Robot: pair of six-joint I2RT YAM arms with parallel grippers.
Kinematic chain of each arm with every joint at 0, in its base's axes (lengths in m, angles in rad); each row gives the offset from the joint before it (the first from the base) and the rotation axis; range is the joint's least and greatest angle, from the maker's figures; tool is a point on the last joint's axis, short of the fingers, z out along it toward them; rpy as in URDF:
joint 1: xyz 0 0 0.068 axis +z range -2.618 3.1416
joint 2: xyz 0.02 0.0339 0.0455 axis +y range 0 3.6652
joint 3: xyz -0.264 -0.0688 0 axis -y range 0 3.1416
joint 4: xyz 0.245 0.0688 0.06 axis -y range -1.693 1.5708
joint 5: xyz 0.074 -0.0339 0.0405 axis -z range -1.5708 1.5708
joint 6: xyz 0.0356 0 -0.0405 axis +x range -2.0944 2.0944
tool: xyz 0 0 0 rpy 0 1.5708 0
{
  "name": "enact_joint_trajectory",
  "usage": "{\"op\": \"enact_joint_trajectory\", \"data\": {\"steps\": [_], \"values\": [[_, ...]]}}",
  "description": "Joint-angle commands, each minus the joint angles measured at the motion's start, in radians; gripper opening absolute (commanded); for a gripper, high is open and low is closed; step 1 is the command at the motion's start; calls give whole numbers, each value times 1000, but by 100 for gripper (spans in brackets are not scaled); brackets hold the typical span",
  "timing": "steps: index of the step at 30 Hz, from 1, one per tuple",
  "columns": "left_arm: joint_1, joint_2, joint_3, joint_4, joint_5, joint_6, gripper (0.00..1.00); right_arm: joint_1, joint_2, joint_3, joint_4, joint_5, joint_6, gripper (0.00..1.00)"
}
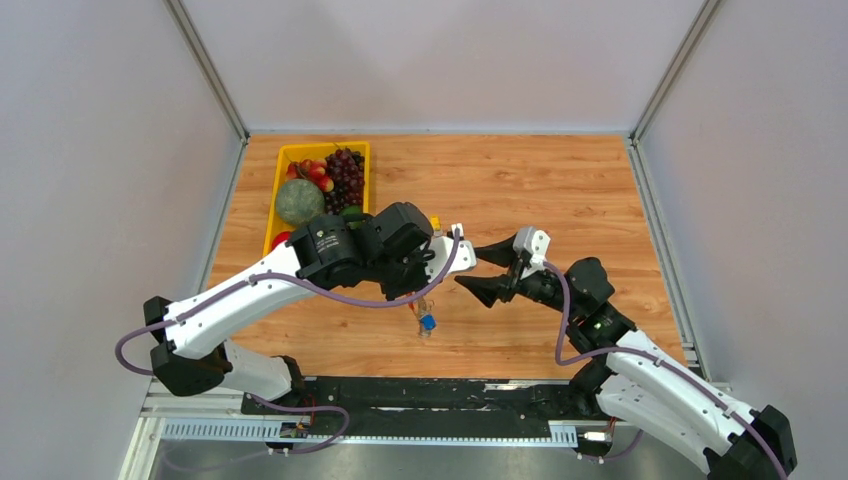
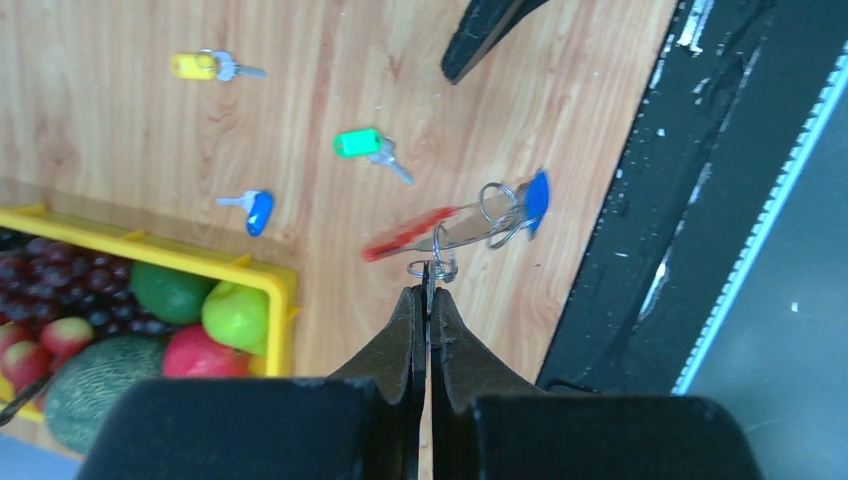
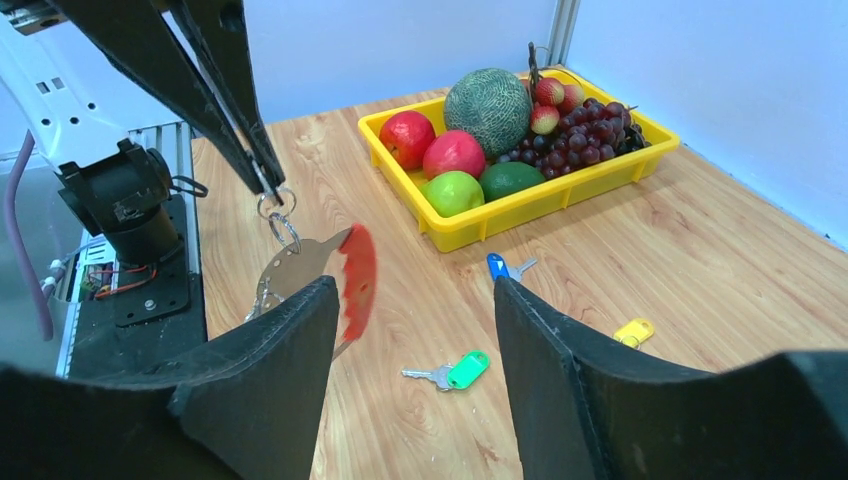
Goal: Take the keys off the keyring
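Keyring (image 2: 420, 235) dangles at mid-frame of the left wrist view, left hand (image 2: 428, 290) pinched tight on a wire loop (image 2: 416, 268), one blue key (image 2: 536, 198) hanging off the far end! Right hand (image 3: 412, 290) is spread wide, empty, just beside it. Yellow key (image 2: 205, 66), green key (image 2: 365, 145) and second blue key (image 2: 255, 208) lie loose on the counter (image 2: 120, 140), upper left.

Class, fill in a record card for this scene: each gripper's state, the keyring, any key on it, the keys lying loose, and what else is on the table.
Left gripper: shut on a wire loop of the keyring
Right gripper: open, empty, near the keyring
Keyring position: hangs from the left gripper
Seen on the keyring: blue-headed key
Loose on table: yellow key, green key, blue key
Also on table: fruit tray
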Motion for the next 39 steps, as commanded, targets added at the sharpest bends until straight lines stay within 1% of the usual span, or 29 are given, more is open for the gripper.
{"op": "enact_joint_trajectory", "data": {"steps": [1,7,10,14,20,28,34,39], "values": [[-10,16,68,-23,-106,51,0,7,4,-2,78,7,24,62],[-27,24,77,-20,-94,76,0,7,13,-38,175,-69,49,61],[-30,21,80,-12,-96,76,0,8,30,-30,168,-88,52,59],[-31,31,89,-11,-105,59,0,7,53,-15,168,-151,74,57],[-31,60,126,-20,-112,19,0,11,97,-10,199,-225,138,50],[-31,104,164,-48,-127,-20,0,45,78,-62,277,-230,173,45],[-31,160,226,-73,-118,-49,0,84,98,-112,380,-195,180,45],[-31,192,257,-82,-106,-67,0,90,127,-109,403,-192,168,45]]}}
